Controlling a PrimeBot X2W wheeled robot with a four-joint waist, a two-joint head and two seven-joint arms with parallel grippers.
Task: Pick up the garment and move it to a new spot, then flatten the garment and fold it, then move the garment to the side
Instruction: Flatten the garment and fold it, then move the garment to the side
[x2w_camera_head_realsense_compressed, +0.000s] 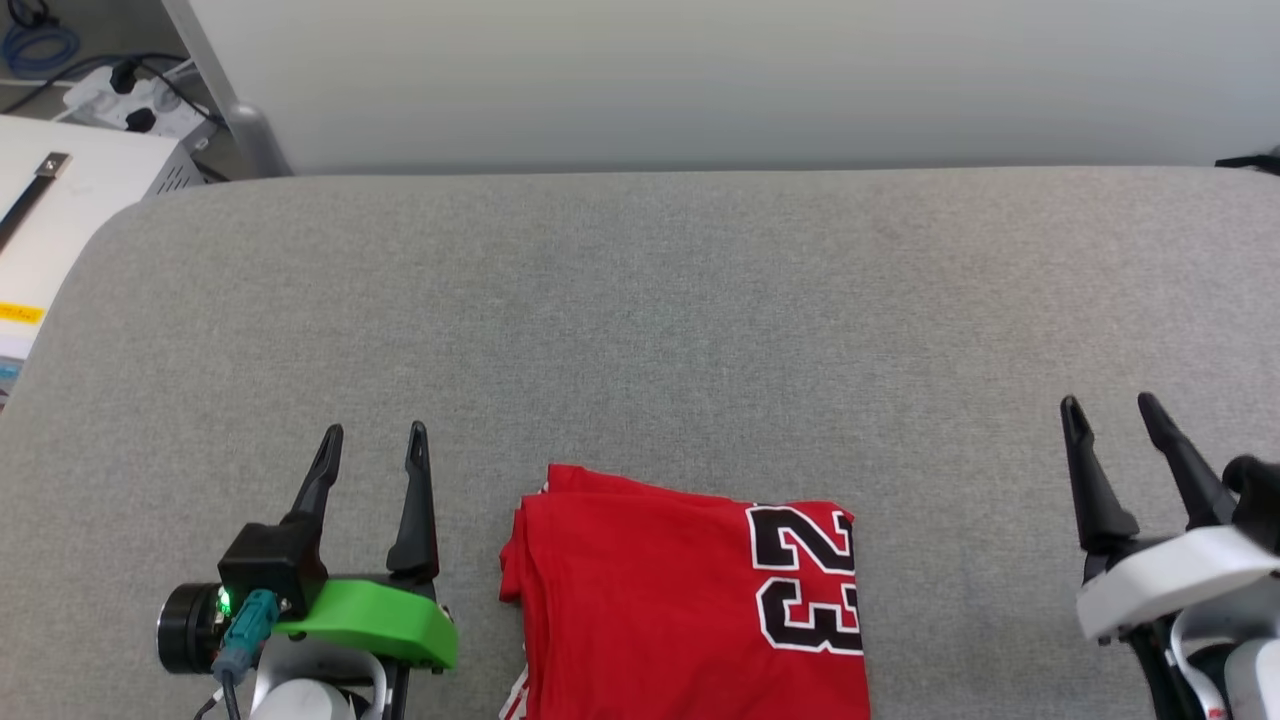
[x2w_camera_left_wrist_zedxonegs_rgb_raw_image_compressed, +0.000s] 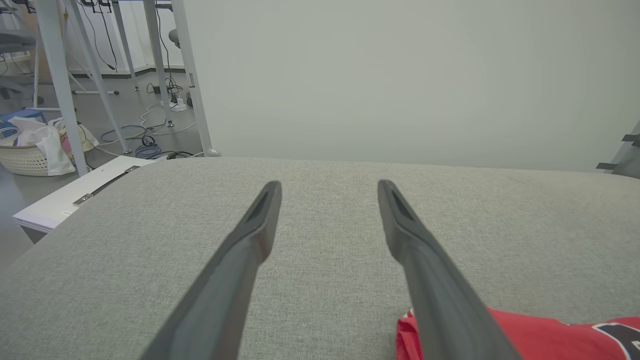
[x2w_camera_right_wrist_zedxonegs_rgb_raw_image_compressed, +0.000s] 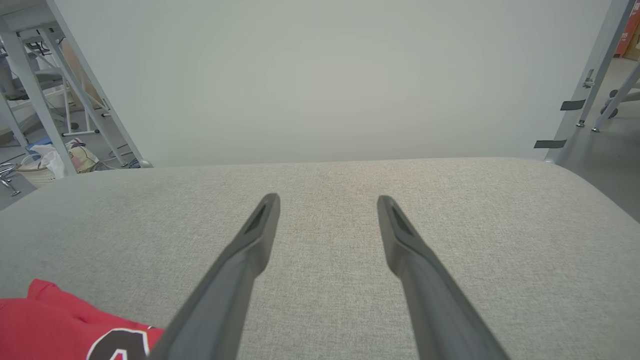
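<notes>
The garment (x2w_camera_head_realsense_compressed: 660, 600), bright red with a black-and-white "23", lies folded into a compact rectangle at the near middle of the grey cushioned surface (x2w_camera_head_realsense_compressed: 650, 320). My left gripper (x2w_camera_head_realsense_compressed: 375, 440) stands open just left of it, nothing between its fingers. My right gripper (x2w_camera_head_realsense_compressed: 1110, 410) is open well to the right of the cloth, also empty. In the left wrist view the garment's corner (x2w_camera_left_wrist_zedxonegs_rgb_raw_image_compressed: 550, 335) shows at the lower right beside my left gripper (x2w_camera_left_wrist_zedxonegs_rgb_raw_image_compressed: 330, 187). In the right wrist view its red edge (x2w_camera_right_wrist_zedxonegs_rgb_raw_image_compressed: 55, 320) sits at the lower left, apart from my right gripper (x2w_camera_right_wrist_zedxonegs_rgb_raw_image_compressed: 327, 200).
A pale wall (x2w_camera_head_realsense_compressed: 700, 80) backs the surface. Left of it stands a white cabinet (x2w_camera_head_realsense_compressed: 60, 190), with a power strip and cables (x2w_camera_head_realsense_compressed: 120, 95) on the floor behind. A basket with cloths (x2w_camera_left_wrist_zedxonegs_rgb_raw_image_compressed: 35, 145) and metal frame legs (x2w_camera_left_wrist_zedxonegs_rgb_raw_image_compressed: 55, 85) stand farther left.
</notes>
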